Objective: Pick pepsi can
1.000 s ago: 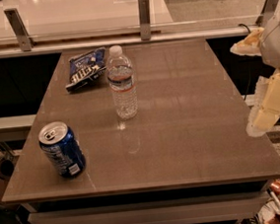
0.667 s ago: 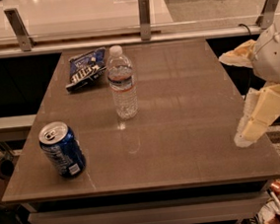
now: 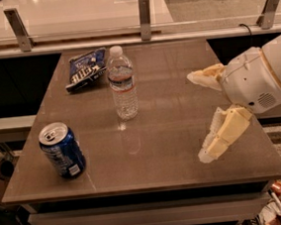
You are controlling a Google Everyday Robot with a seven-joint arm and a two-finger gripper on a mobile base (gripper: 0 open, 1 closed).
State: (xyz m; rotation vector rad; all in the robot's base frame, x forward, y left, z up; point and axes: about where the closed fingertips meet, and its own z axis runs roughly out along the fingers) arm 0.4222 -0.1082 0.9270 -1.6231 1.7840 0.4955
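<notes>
Gripper (image 3: 196, 117) hangs over the table's (image 3: 160, 58) right side w/ jaws spread wide & nothing betw. them, the pepsi can (image 3: 62, 151) upright well left of the jaws, the water bottle (image 3: 122, 84) & snack bag (image 3: 85, 70) further back-left.

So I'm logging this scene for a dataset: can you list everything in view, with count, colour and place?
can: one, blue with silver top, standing at the table's near left corner
bottle: one, clear with white cap, upright, left of centre
snack bag: one, dark blue, lying flat at the far left, beside the bottle
table: one, brown, mid-view
posts: three, grey metal, behind the table
arm: one, white, from the right
claw: one, cream, open, over the table's right side
</notes>
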